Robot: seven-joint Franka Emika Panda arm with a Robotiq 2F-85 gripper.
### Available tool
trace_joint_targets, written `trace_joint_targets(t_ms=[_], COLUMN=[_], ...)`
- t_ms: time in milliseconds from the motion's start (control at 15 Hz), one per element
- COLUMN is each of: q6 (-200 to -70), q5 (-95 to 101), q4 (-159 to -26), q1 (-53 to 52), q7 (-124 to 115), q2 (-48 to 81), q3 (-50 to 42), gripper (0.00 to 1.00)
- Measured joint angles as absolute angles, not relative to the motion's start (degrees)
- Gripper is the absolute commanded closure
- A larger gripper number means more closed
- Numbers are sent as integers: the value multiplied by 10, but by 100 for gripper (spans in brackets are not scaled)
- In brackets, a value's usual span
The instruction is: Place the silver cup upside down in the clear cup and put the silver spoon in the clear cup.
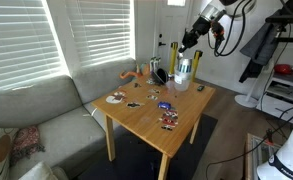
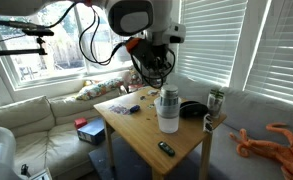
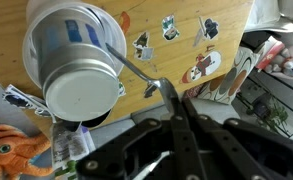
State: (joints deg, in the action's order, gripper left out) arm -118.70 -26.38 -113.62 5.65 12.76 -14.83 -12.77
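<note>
The silver cup [image 3: 83,95] stands upside down inside the clear cup [image 3: 48,40], its flat base facing my wrist camera. In both exterior views the clear cup [image 1: 182,78] [image 2: 168,120] stands on the wooden table with the silver cup [image 2: 168,97] poking out of its top. My gripper [image 3: 174,102] is shut on the silver spoon [image 3: 136,68], which slants from my fingertips towards the cup's rim. In both exterior views the gripper [image 1: 189,46] [image 2: 158,72] hangs just above the cups.
Stickers and cards [image 3: 171,28] lie scattered on the wooden table [image 1: 156,125]. An upright yellow stick [image 1: 175,55], a dark bowl [image 2: 194,108] and a can [image 2: 216,100] stand near the cups. An orange toy [image 2: 276,140] and a sofa [image 1: 36,105] flank the table.
</note>
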Motion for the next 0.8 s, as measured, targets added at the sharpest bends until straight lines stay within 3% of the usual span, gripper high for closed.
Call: trace_joint_targets(t_ms=[800], q6=[-1187], q5=[-262], q4=[-1138], q1=[63], q7=[100], q2=[-170], q3=[-128], gripper=[99])
